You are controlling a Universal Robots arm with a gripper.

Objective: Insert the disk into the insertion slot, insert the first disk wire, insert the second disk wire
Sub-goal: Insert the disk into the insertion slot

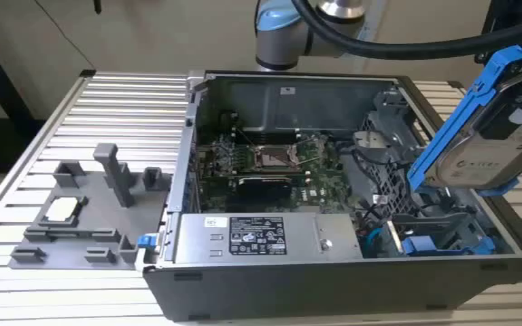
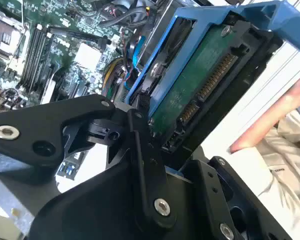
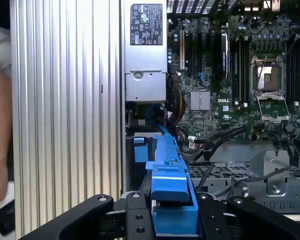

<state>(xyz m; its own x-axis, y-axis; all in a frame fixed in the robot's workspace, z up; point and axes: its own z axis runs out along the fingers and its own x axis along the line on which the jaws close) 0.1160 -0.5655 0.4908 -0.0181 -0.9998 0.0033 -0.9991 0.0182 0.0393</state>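
Aloft, the disk point(image 1: 483, 136) is clamped in the gripper point(image 3: 170, 202), tilted above the insertion slot point(image 1: 429, 231) at the exterior view's right, and should be levelled and squared to that slot before entry.

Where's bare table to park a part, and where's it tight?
Free: the ribbed table beyond the grey fixture tray, up to the case wall, and the strip on the camera's side of that tray. Tight: the case's corner on the exterior view's right, packed with cables, where the gripper holds the disk above it.
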